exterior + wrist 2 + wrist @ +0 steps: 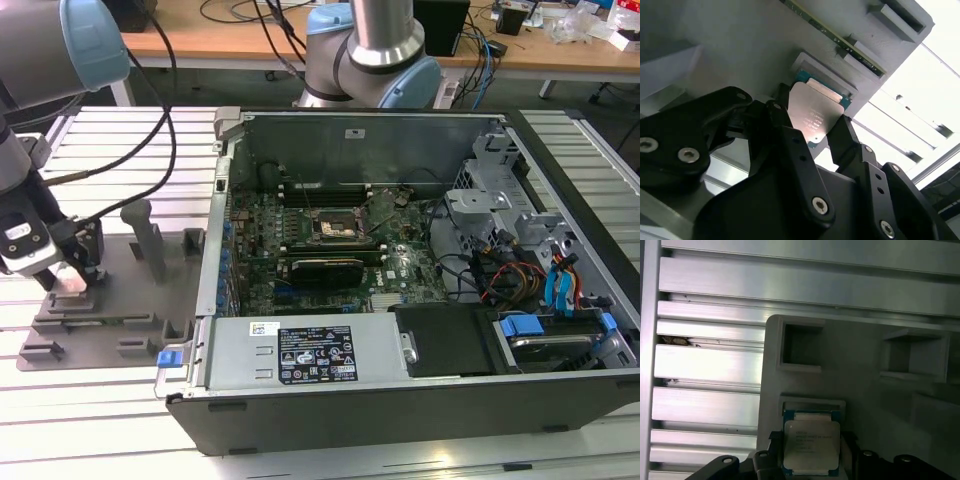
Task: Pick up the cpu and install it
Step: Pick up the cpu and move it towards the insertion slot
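The cpu [815,112] [811,445] is a small square chip with a pale silver top and a green rim. It lies at a raised seat on the grey plastic tray [125,300] [860,385]. My gripper [70,272] [812,129] [811,441] is down on the tray at the exterior view's left. Its black fingers [785,125] press against two opposite edges of the chip, shut on it. I cannot tell whether the chip has left its seat. The black motherboard socket [335,228] sits inside the open computer case, far to the exterior view's right of the gripper.
The open case [400,250] holds the motherboard, cables, drive bays and a power supply at the front. The tray carries upright posts [148,238] and raised blocks beside the gripper. A second arm's base [370,50] stands behind the case. Ribbed aluminium table slats [710,365] surround the tray.
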`<state>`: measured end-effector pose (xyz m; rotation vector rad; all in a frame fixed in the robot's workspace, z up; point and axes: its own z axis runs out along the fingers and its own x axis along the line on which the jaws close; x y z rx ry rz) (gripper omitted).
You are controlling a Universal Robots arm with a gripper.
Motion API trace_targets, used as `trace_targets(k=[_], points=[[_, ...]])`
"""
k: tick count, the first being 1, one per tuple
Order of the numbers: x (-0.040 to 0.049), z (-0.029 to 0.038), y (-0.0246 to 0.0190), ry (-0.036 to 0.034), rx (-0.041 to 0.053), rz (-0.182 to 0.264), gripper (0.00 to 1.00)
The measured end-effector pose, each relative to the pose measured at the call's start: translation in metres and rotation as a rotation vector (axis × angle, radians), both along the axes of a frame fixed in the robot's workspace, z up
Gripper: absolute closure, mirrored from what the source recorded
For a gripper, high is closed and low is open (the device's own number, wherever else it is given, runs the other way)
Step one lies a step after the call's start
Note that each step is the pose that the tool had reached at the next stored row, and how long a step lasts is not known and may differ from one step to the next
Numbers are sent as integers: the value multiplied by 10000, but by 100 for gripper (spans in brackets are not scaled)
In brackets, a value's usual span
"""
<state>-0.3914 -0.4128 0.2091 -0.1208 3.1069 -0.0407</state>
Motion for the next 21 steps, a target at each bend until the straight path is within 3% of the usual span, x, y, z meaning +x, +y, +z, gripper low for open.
trace_targets(k=[10, 21], points=[[0, 155, 24, 1, 0, 0, 45], [0, 376, 66, 1, 0, 0, 45]])
